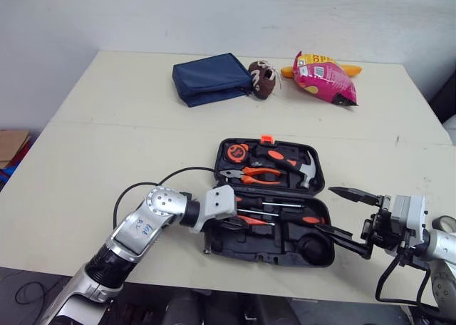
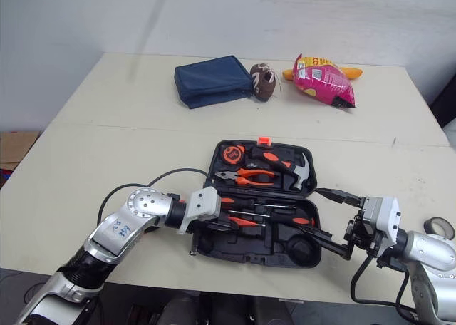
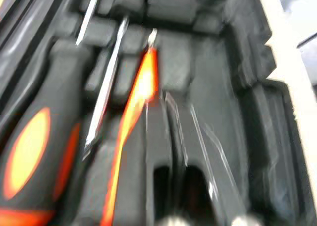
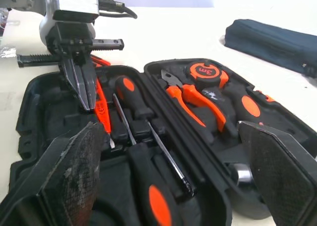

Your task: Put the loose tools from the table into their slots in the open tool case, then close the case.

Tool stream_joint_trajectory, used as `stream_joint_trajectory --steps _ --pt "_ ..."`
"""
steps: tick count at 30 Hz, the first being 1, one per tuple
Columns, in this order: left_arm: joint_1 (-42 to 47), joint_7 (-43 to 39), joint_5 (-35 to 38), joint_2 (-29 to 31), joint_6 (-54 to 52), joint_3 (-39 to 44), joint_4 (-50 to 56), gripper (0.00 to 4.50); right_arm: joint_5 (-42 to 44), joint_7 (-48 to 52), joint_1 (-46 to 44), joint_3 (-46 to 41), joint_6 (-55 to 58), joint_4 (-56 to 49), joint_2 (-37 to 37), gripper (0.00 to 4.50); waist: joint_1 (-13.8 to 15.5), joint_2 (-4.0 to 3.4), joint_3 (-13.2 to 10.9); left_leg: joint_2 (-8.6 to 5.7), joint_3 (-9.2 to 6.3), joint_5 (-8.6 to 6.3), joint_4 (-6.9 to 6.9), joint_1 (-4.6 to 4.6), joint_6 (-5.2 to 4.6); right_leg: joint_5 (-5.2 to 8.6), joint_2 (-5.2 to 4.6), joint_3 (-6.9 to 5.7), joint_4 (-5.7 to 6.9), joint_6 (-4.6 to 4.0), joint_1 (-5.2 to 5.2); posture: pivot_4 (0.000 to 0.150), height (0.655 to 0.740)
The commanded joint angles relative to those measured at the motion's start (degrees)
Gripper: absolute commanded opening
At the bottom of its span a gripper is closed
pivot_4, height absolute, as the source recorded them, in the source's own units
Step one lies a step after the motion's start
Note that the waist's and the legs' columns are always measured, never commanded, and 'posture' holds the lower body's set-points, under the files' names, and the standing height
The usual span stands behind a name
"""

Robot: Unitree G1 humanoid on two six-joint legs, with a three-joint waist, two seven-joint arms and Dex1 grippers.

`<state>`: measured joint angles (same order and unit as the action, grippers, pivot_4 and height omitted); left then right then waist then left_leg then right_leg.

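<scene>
Looking at case lying open on table, close to front edge, lid half to the rear w/ tape, pliers, hammer seated. Finding L hand clenched, nothing visibly between fingers, tips down in front half just beside slim orange screwdriver; prob. pressing it home or just off it. Can't tell whether fully seated in slot. Finding R hand spread wide, empty, at case's right side, lower finger reaching over front right corner. Judging this as the seating stage, w/ closing not yet done. Risk of dragging screwdriver out of slot when lifting L hand; of jamming lid on a proud tool, or popping others loose. Also of trapping R finger at that corner, or snagging L arm's cable lying against case's left side. Risk too of sliding or tipping case off table by pushing down hard so near the edge. Best to check seating, then clear both hands + cable before swinging lid.
</scene>
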<state>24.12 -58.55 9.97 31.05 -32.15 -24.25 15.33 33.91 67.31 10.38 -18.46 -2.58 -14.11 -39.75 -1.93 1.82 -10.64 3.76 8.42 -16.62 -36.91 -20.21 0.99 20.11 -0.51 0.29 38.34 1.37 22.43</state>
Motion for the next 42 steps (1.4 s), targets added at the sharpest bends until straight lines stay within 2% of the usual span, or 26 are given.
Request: stream_joint_trajectory --steps 1,4,8,12,16,19,21,24,27,29,33,37,42 --pt "-1.7 -1.35 0.14 1.95 -4.09 -1.97 -0.99 0.04 0.61 0.6 0.25 -1.87 -1.6 -0.3 -0.05 4.5 -0.19 -0.01 0.0 0.0 0.0 0.0 0.01 0.0 0.0 0.0 0.01 0.0 0.0 0.0 0.0 0.15 0.74" --pt "-1.7 0.3 1.03 0.27 -1.51 0.41 -1.61 0.04 0.76 1.1 0.6 -2.25 -2.07 0.06 -0.19 4.5 -0.38 -0.08 0.04 0.02 0.0 0.01 0.1 0.02 0.03 0.0 0.03 0.0 -0.02 0.0 0.01 0.15 0.74" --pt "-2.28 0.22 3.62 -2.37 7.27 4.98 -1.96 0.04 0.91 1.9 0.99 -2.99 -3.17 1.07 -0.35 4.5 -0.35 -0.07 0.03 0.01 0.0 0.01 0.09 -0.01 0.03 0.0 0.02 0.0 -0.03 0.0 0.04 0.15 0.74" --pt "-4.23 -3.59 12.36 -0.29 13.07 16.84 0.02 0.04 1.73 5.39 3.57 -10.17 -4.95 5.03 -3.59 4.5 -0.08 -0.08 -0.02 0.01 -0.01 0.0 0.08 -0.08 0.02 -0.01 0.02 -0.02 -0.06 0.0 0.09 0.15 0.74" --pt "-5.85 -1.96 15.09 2.03 16.31 26.58 -2.61 0.04 0.94 6.89 5.28 -16.32 -7.9 9.7 -5.49 4.5 -0.01 -0.08 -0.02 0.01 -0.01 -0.03 0.14 -0.08 0.01 -0.01 0.03 -0.04 -0.21 0.0 0.07 0.15 0.74" --pt "-7.59 0.41 12.98 6.08 21.23 35.06 -8.49 0.77 -1.67 5.75 6.4 -22.77 -12.82 17.68 -6.06 4.5 -0.06 -0.07 -0.03 0.0 0.0 -0.04 0.18 -0.07 -0.02 -0.03 0.02 -0.04 -0.32 0.04 0.04 0.15 0.74" --pt "-9.66 0.02 10.42 9.11 25.7 36.87 -12.64 1.63 -2.56 5.46 6.55 -25.52 -15.85 23.21 -6.29 4.5 -0.01 -0.06 -0.03 -0.02 0.02 -0.05 0.37 -0.04 -0.03 -0.03 0.01 -0.03 -0.43 0.03 0.05 0.15 0.74" --pt "-13.26 -0.13 10.33 11.83 28.37 41.08 -17.61 3.11 -3.74 3.4 6.34 -29.97 -21.02 32.61 -6.86 4.5 -0.07 -0.07 -0.03 -0.06 0.09 -0.05 0.64 0.0 -0.03 -0.03 -0.04 0.0 -0.63 0.03 0.05 0.15 0.74" --pt "-18.37 1.01 9.4 15.99 33.09 49.01 -26.02 4.44 -5.84 1.57 8.66 -35.04 -27.84 45.93 -9.91 4.5 -0.2 -0.07 -0.03 -0.07 0.14 -0.11 0.75 -0.02 -0.04 -0.02 -0.06 0.0 -0.74 0.02 0.09 0.15 0.74" --pt "-20.55 2.57 9.61 18.49 36.32 54.53 -31.66 4.48 -6.75 -1.27 10.32 -37.95 -31.81 55.22 -12.32 4.5 -0.32 -0.05 -0.04 -0.04 0.16 -0.15 0.83 -0.01 0.01 0.05 -0.06 -0.02 -0.76 -0.08 0.15 0.15 0.74" --pt "-24.55 3.87 9.04 21.97 39.58 59.73 -39.82 4.48 -6.53 -2.43 13.37 -39.58 -36.67 66.1 -14.42 4.5 -0.82 0.02 -0.04 0.03 0.14 -0.21 0.89 0.06 0.11 0.17 -0.06 -0.12 -0.76 -0.27 0.13 0.15 0.74" --pt "-28.76 4.95 9.64 23.49 41.15 64.62 -44.18 4.48 -5.88 -3.0 15.13 -39.76 -38.89 72.41 -15.31 4.5 -1.34 -0.03 -0.01 -0.02 0.16 -0.45 0.86 0.11 -0.27 0.13 -0.23 -0.16 -0.75 -0.21 0.04 0.15 0.74" --pt "-32.66 5.49 10.98 22.3 40.81 67.01 -41.99 4.48 -4.97 -0.57 11.81 -37.58 -39.09 74.77 -15.76 4.5 -2.37 0.05 0.0 0.01 0.17 -0.48 0.85 0.18 -0.1 0.08 -0.25 -0.19 -0.7 -0.28 0.0 0.15 0.74"
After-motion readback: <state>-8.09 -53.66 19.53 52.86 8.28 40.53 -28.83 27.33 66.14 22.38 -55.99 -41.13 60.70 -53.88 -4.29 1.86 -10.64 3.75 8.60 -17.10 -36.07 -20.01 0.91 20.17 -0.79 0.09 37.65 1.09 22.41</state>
